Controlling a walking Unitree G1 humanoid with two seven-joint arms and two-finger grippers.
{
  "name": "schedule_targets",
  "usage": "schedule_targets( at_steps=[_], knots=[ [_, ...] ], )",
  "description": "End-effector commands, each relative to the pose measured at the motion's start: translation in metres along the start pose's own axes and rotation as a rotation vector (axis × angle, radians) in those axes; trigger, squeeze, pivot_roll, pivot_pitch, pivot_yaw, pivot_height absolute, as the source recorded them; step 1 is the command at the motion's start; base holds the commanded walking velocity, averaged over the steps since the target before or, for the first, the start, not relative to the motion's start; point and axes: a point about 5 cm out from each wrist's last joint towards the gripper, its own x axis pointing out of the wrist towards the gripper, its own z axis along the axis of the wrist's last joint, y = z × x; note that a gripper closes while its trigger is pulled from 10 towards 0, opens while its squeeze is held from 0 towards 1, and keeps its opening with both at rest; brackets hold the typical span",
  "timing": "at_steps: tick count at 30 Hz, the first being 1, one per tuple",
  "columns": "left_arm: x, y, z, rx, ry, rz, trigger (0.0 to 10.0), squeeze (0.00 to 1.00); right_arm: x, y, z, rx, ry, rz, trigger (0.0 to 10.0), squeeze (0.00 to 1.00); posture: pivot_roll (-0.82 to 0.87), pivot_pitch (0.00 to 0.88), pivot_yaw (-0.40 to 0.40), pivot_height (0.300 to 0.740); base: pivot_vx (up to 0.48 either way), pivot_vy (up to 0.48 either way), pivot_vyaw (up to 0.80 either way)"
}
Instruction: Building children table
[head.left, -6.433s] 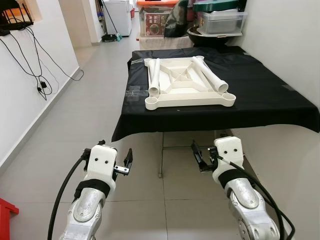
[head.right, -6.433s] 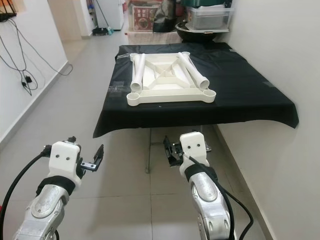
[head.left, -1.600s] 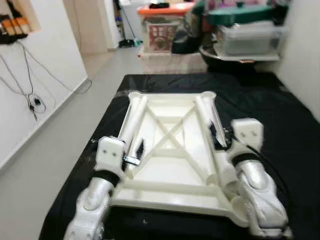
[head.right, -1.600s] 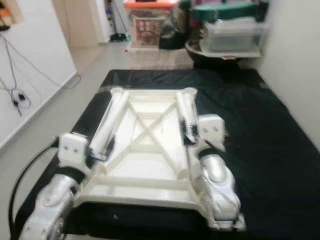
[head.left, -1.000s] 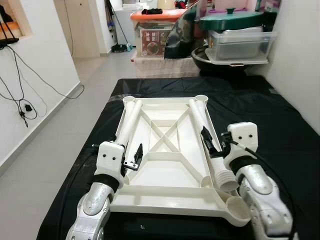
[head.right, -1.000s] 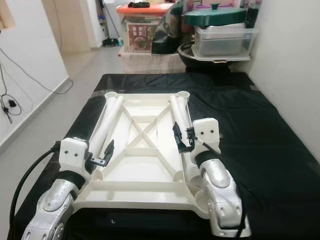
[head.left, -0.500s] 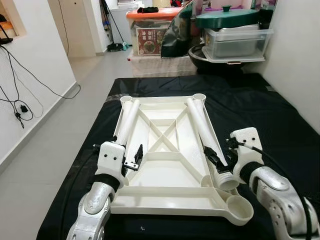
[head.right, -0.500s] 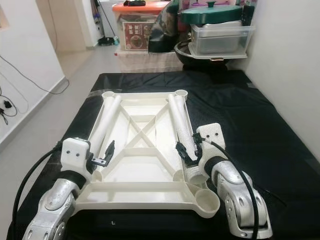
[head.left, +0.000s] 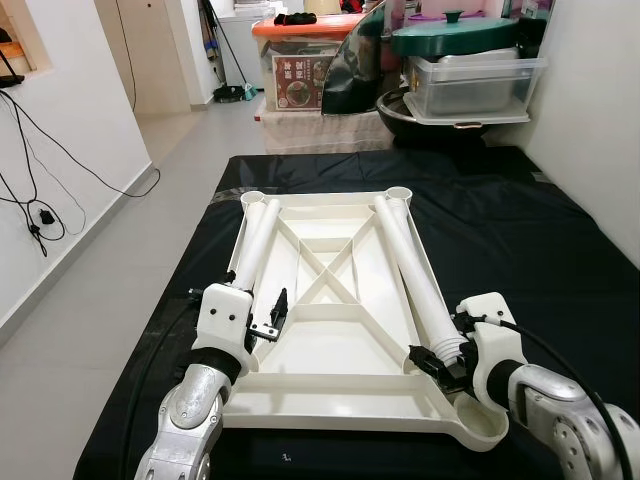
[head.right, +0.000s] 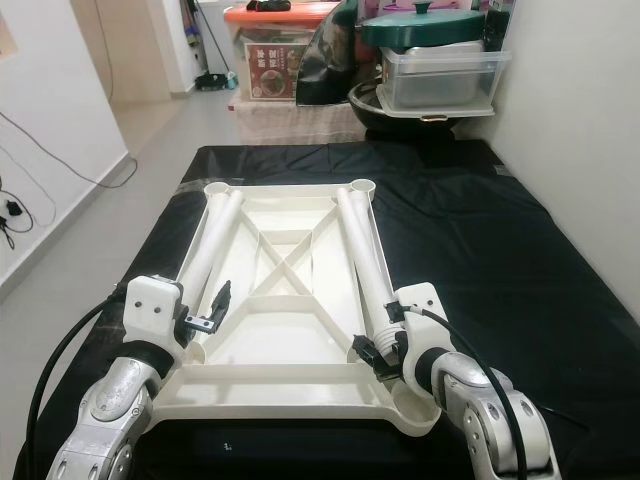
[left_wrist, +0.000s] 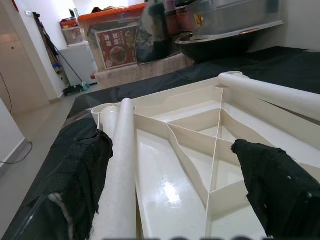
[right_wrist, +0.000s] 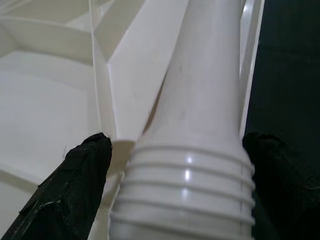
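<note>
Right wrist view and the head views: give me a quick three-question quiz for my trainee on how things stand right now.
1. True or false: the right gripper has a finger on either side of the threaded end of a leg.
2. How many legs lie on the upturned tabletop? A) one B) two C) four
3. Fill in: the tabletop rests on a ___ cloth.

Key: 1 true; 2 B; 3 black.
</note>
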Motion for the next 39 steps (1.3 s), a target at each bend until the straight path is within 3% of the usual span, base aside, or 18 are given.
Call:
schedule_targets(
  at_steps=[1, 6, 7, 14, 26, 31, 33, 34, 35, 36, 37, 39],
  knots=[
    [-0.001, 0.0, -0.005, 0.003, 0.022, -0.003, 10.0, 0.0, 0.003, 0.002, -0.011, 0.01, 0.061, 0.012, 10.0, 0.0, -0.15, 0.0, 0.009, 0.74, 0.0, 0.0, 0.0],
    [-0.001, 0.001, -0.005, 0.006, 0.023, -0.002, 10.0, 0.0, 0.006, 0.001, -0.013, 0.033, 0.07, -0.002, 10.0, 0.0, -0.14, 0.0, 0.011, 0.74, 0.0, 0.0, 0.0],
    [0.0, 0.001, -0.005, 0.008, 0.024, 0.0, 10.0, 0.0, 0.008, 0.003, -0.009, 0.05, 0.036, -0.007, 0.2, 0.0, -0.14, 0.0, 0.011, 0.74, 0.0, 0.0, 0.0],
    [0.001, 0.002, -0.006, 0.012, 0.025, 0.003, 10.0, 0.0, 0.012, 0.006, 0.005, 0.086, -0.066, -0.028, 0.0, 0.0, -0.14, 0.0, 0.01, 0.74, 0.0, 0.0, 0.0],
    [0.002, 0.002, -0.007, 0.017, 0.03, -0.006, 10.0, 0.0, 0.014, 0.009, 0.008, 0.087, -0.109, -0.034, 0.0, 0.0, -0.13, 0.0, 0.013, 0.74, 0.0, 0.0, 0.0],
    [0.002, 0.003, -0.007, 0.011, 0.026, -0.005, 10.0, 0.0, 0.013, 0.014, 0.025, 0.146, -0.228, 0.008, 0.0, 0.0, -0.13, 0.0, 0.015, 0.74, 0.0, 0.0, 0.0],
    [0.003, 0.008, -0.004, -0.06, 0.016, 0.014, 10.0, 0.0, 0.009, 0.023, 0.041, 0.239, -0.34, 0.106, 0.0, 0.0, -0.12, 0.0, 0.011, 0.74, 0.0, 0.0, 0.0],
    [0.003, 0.008, -0.004, -0.06, 0.016, 0.014, 10.0, 0.0, 0.009, 0.023, 0.041, 0.239, -0.34, 0.106, 0.0, 0.0, -0.12, 0.0, 0.011, 0.74, 0.0, 0.0, 0.0],
    [0.004, 0.011, -0.002, -0.112, 0.006, 0.022, 10.0, 0.0, 0.006, 0.027, 0.047, 0.277, -0.389, 0.16, 0.0, 0.0, -0.12, 0.0, 0.011, 0.74, 0.0, 0.0, 0.0],
    [0.005, 0.018, 0.004, -0.248, -0.017, 0.043, 10.0, 0.0, 0.001, 0.036, 0.057, 0.299, -0.452, 0.252, 0.0, 0.0, -0.12, 0.0, 0.008, 0.74, 0.0, 0.0, 0.0],
    [0.005, 0.018, 0.004, -0.248, -0.017, 0.043, 10.0, 0.0, 0.001, 0.036, 0.057, 0.299, -0.452, 0.252, 0.0, 0.0, -0.12, 0.0, 0.008, 0.74, 0.0, 0.0, 0.0],
    [0.007, 0.022, 0.009, -0.368, -0.035, 0.027, 10.0, 0.0, -0.003, 0.043, 0.06, 0.285, -0.474, 0.333, 0.0, 0.0, -0.12, 0.0, 0.007, 0.74, 0.0, 0.0, 0.0]
  ],
)
